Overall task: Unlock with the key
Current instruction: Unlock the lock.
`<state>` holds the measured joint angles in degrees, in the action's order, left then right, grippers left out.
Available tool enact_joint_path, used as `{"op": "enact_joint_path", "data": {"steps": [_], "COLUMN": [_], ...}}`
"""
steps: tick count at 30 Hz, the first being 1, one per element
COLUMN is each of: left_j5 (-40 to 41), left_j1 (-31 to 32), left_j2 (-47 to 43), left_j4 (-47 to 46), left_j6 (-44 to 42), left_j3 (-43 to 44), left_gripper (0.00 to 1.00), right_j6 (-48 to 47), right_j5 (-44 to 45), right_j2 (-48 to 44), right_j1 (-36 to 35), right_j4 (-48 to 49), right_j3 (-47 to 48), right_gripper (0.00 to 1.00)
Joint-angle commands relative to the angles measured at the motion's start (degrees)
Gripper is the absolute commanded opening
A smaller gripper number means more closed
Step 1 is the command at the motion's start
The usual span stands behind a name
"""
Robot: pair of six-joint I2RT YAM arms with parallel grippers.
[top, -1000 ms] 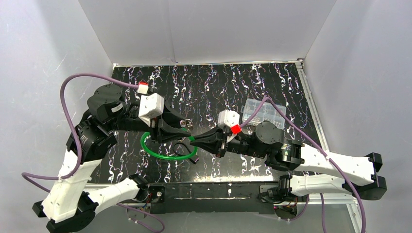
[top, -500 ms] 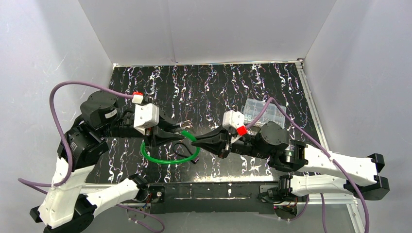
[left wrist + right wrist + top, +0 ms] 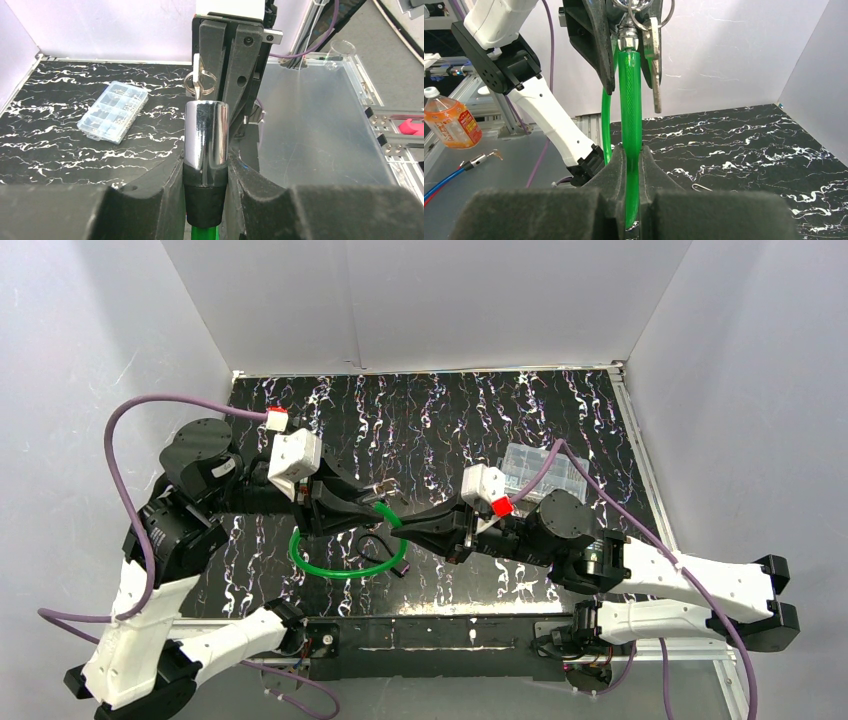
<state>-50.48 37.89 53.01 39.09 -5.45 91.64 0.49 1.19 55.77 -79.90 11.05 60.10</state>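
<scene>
Left jaws have tightened around the chrome lock (image 3: 206, 135).

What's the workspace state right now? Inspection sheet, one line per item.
Surface: black marbled mat, no spills seen.
Job's things: chrome lock barrel held off the mat; key with its ring at the barrel's end, seating not clear; green cable loops down to the mat.
Clutter: clear compartment box at right; small wire clip on the mat.
Hands: left hand closed on the lock barrel; right hand closed on the green cable.
Cables: purple cables arc off both arms, not snagged.
Surroundings: white walls; orange bottle off the table.
</scene>
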Motion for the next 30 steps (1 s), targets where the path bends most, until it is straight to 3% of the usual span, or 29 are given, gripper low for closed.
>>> {"op": "enact_joint_path", "data": {"steps": [1, 4, 9, 11, 15, 17, 20, 27, 30], "left_j5": [-6.65, -7.3, -7.66, -7.49, -8.42, -9.77, -10.64, -5.88, -4.93], "left_j1": [0.08, 0.08, -0.08, -0.03, -0.02, -0.02, -0.03, -0.03, -0.01], "left_j2": [0.71, 0.54, 0.4, 0.62, 0.95, 1.11, 0.93, 1.86, 3.37], "left_j4": [-3.98, -3.25, -4.58, -4.68, -4.4, -3.88, -3.56, -0.59, 7.2], "left_j6": [4.06, 3.07, 4.23, 4.5, 4.97, 4.63, 4.36, 0.43, -8.16], "left_j3": [-0.49, -0.95, -1.37, -0.94, 0.24, 0.44, 0.07, 2.63, 6.2], "left_gripper": [0.25, 0.22, 0.09, 0.09, 0.21, 0.16, 0.0, 0.0, 0.0], "right_j6": [0.91, 0.55, 0.39, 0.39, 0.3, 0.22, -0.11, 0.07, 0.13], "right_j5": [1.04, 1.43, 1.12, 0.97, 1.15, 1.26, 1.44, -0.03, -0.76], "right_j2": [1.01, 0.92, 1.59, 1.91, 2.15, 2.02, 1.97, 2.57, 1.72], "right_j1": [-0.26, -0.35, -0.43, -0.53, -0.61, -0.61, -0.7, -0.87, -0.88], "right_j4": [8.89, 9.06, 8.24, 8.1, 7.68, 7.74, 7.75, 3.97, -0.94], "right_j3": [1.27, 1.34, 2.06, 2.1, 2.14, 2.21, 2.39, 3.81, 5.26], "right_gripper": [0.01, 0.01, 0.01, 0.01, 0.01, 0.01, 0.01, 0.01, 0.25]}}
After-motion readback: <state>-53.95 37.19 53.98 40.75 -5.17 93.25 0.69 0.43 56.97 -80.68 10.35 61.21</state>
